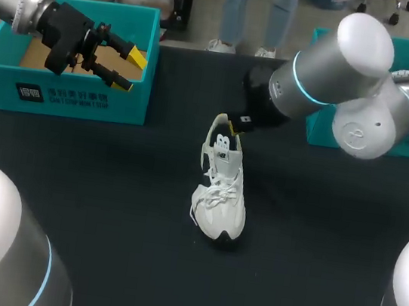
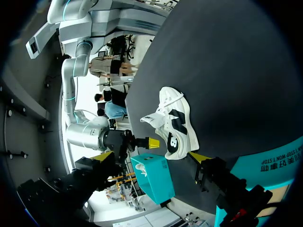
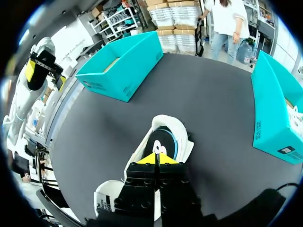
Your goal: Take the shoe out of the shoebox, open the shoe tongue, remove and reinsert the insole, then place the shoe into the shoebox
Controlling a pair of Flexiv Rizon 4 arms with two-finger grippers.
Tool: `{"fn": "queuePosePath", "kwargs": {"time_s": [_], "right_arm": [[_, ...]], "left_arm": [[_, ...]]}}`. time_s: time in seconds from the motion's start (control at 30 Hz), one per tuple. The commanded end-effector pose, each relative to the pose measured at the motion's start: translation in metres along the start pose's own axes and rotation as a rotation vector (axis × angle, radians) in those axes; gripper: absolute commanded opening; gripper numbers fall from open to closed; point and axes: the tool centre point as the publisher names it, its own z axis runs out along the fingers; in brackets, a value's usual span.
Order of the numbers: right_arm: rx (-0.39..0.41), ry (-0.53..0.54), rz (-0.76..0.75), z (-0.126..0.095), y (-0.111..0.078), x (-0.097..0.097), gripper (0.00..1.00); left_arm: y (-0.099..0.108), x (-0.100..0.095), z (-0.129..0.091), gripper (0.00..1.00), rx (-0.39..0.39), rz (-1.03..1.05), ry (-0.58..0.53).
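— Where did our shoe (image 1: 220,193) lie?
— In the open middle, well right of the far-left shoebox (image 1: 61,91), toe near, heel far, beneath our right gripper (image 3: 156,159), whose tips were pressed together (on what, we couldn't tell).
— And our left gripper (image 1: 128,70)?
— Spread wide and empty over that shoebox, so the right was nearer.

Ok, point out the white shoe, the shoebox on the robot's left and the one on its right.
white shoe (image 1: 219,193), head view, on its laces.
left shoebox (image 1: 60,95), head view, on its front wall.
right shoebox (image 3: 270,120), right wrist view, on its long side wall.
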Motion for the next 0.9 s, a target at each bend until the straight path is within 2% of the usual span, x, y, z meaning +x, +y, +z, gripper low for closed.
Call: {"fn": "queuePosePath", "kwargs": {"time_s": [0.03,0.5,0.73,0.9], "right_arm": [[0.017,-0.052,0.002,-0.0083,0.0001,0.0050,0.00],[0.043,-0.048,0.006,-0.0010,0.0032,0.0099,0.00],[0.033,-0.071,0.015,-0.0031,0.0065,0.0106,0.00],[0.067,-0.109,-0.001,-0.0007,0.0046,0.0124,0.00]], "left_arm": [[0.0008,0.0003,-0.0003,1.00,0.003,0.001,0.002],[0.0008,0.0003,-0.0003,1.00,0.003,0.001,0.002],[0.0008,0.0003,-0.0003,1.00,0.003,0.001,0.002],[0.0008,0.0003,-0.0003,1.00,0.003,0.001,0.002]]}}
